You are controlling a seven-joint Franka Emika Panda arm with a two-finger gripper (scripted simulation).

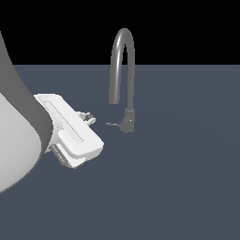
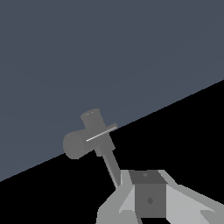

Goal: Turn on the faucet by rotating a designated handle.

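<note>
The gripper (image 1: 89, 118) shows only its small fingertips past the white hand in the exterior view, and the wrist view cuts its fingers off, so whether it is open or closed cannot be told. It sits near the handle (image 1: 112, 124), apart from it. The handle juts toward the exterior view's left from the faucet (image 1: 127, 119) base on the tabletop (image 1: 187, 164). The wrist view foreshortens the faucet (image 2: 89, 135); its handle (image 2: 101, 133) reads as a thin bright bar.

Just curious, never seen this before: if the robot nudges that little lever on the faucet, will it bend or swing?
The handle looks like thin rigid metal, so it probably swings rather than bends. Being slim and smooth, it may slip off the gripper. The faucet looks fixed, unlikely to tip.
</note>
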